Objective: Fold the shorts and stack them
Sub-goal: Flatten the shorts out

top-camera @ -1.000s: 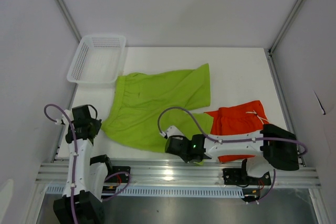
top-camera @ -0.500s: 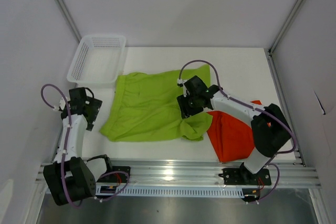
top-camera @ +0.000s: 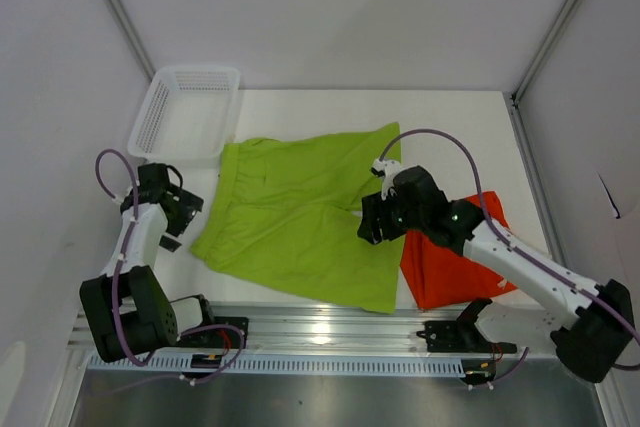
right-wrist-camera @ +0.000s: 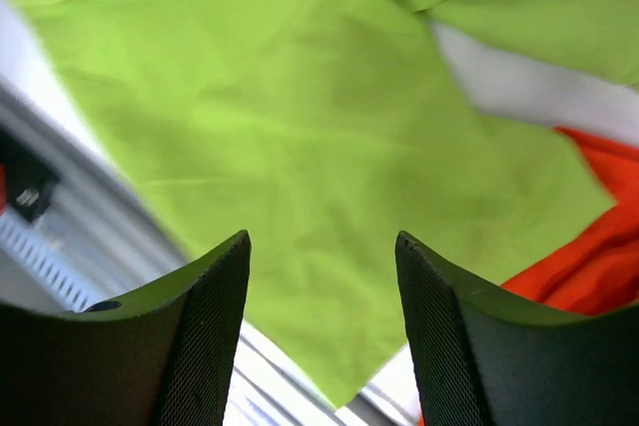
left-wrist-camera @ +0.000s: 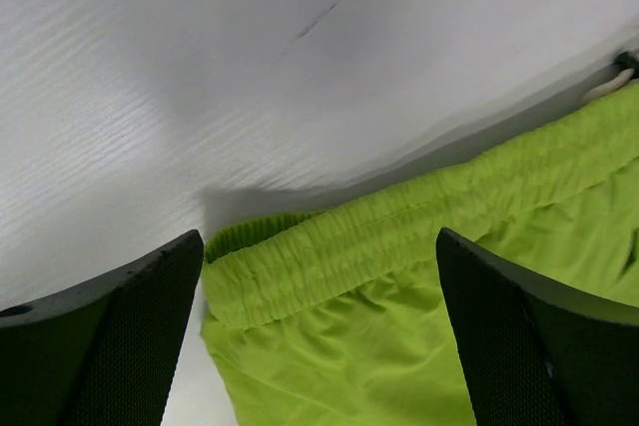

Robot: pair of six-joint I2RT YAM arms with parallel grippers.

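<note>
The lime green shorts point(top-camera: 295, 217) lie spread flat across the middle of the table, waistband to the left and one leg reaching the near edge. The orange shorts point(top-camera: 450, 272) lie at the right, partly under the green leg and my right arm. My left gripper point(top-camera: 180, 215) hovers at the left waistband corner. In the left wrist view it point(left-wrist-camera: 319, 236) stands wide open over the ribbed waistband point(left-wrist-camera: 399, 226). My right gripper point(top-camera: 368, 225) hangs over the green leg. It point(right-wrist-camera: 321, 237) is open with only green fabric point(right-wrist-camera: 300, 127) below and orange point(right-wrist-camera: 589, 256) at the right.
A white mesh basket point(top-camera: 185, 112) sits at the back left corner, touching the table's left edge. An aluminium rail point(top-camera: 330, 327) runs along the near edge, just below the green hem. White walls close in on both sides.
Both grippers have opened and let go of the green shorts. The right arm swung from the near edge up to the middle; the green leg now lies flat toward the near edge.
</note>
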